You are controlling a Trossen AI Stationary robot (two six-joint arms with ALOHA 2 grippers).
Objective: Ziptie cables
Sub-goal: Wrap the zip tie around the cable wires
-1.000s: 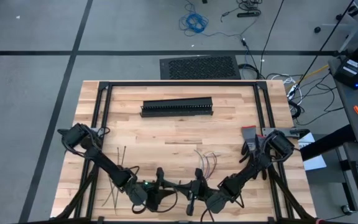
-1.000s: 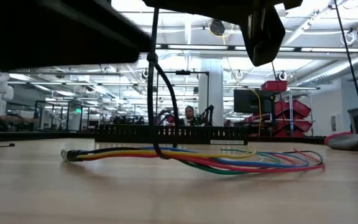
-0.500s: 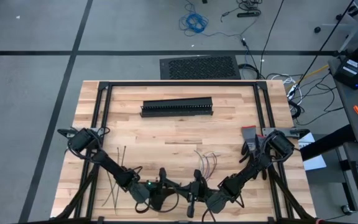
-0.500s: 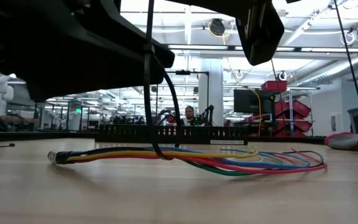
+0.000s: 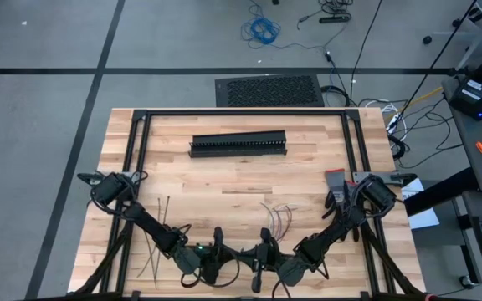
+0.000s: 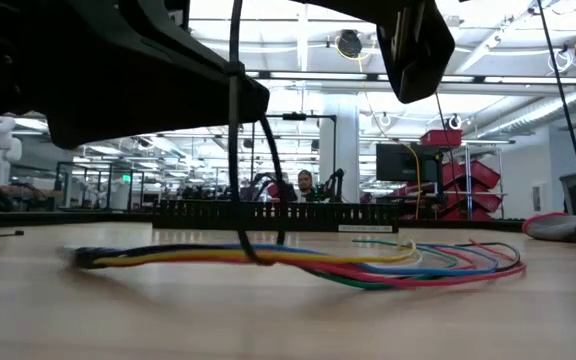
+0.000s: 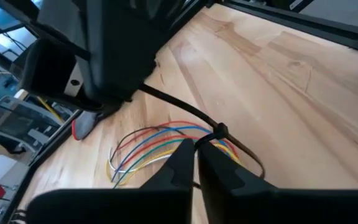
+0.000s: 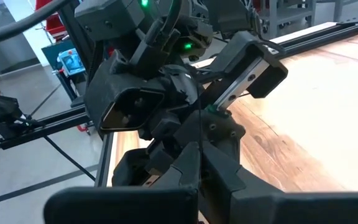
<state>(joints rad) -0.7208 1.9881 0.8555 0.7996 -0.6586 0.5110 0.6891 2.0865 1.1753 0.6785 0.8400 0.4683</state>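
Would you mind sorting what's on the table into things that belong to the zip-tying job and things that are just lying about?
Part of the job:
- cables, lying on the table
- ziptie looped round them
- spare zipties
- left gripper, shut on the ziptie
- right gripper, shut on the ziptie

Just lying about:
- black slotted duct
- grey and red item on the table's right side

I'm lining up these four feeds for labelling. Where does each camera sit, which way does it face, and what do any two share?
High view: overhead, facing straight down on the table; both arms, black duct.
Low view: at tabletop height, facing level across to the room; arms overhead, cables looped by a ziptie.
Left wrist view: on the left arm, facing past its shut fingers to the cables.
Right wrist view: on the right arm, facing the left gripper.
Shared: low and left wrist views both show the looped cables.
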